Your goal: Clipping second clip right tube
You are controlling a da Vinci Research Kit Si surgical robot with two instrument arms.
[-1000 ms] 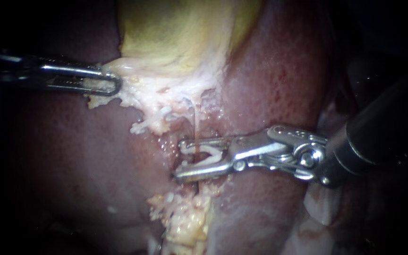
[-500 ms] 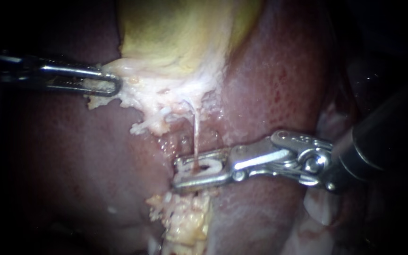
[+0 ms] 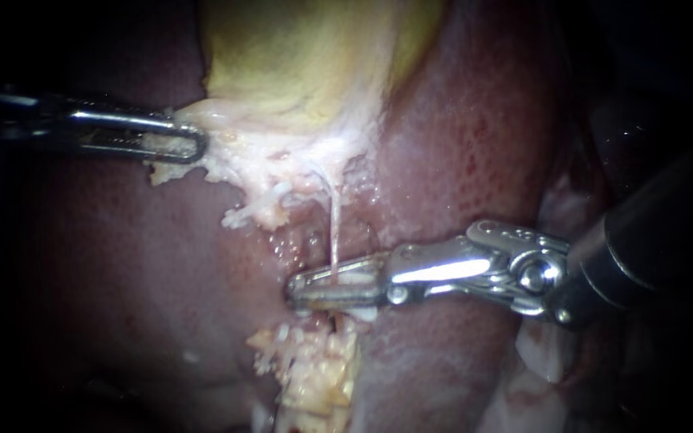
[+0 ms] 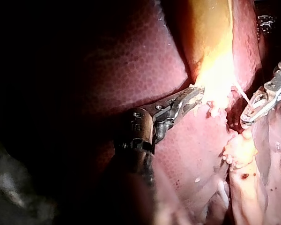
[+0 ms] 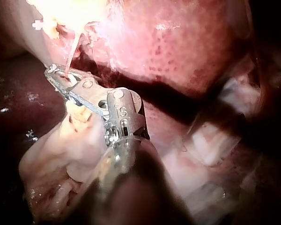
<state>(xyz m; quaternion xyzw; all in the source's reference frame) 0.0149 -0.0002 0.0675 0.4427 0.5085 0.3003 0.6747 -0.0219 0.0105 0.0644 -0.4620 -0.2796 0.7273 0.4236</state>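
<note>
Bright light centres on the gallbladder [image 3: 306, 64], glaring white in both wrist views, while edges fall dark

Bare liver [image 3: 122, 265] left of tube [image 3: 334, 228]; gallbladder [image 3: 298, 56] above, fatty tissue [image 3: 314, 373] below.

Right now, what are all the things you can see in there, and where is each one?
liver: one, dark red, around and under everything else.
gallbladder: one, yellow-green, top middle of the endoscope view.
pale tissue: one patch, whitish, along the gallbladder's lower edge.
tube: one, thin and pale pink, hanging down from the pale tissue.
clip: one, white, around the tube's lower end.
fatty tissue: one lump, yellowish, just below the clip.
left instrument: one, silver, coming in from the left, jaws shut on the pale tissue.
right instrument: one, silver with a dark shaft, coming in from the right, jaws shut on the clip.
</note>
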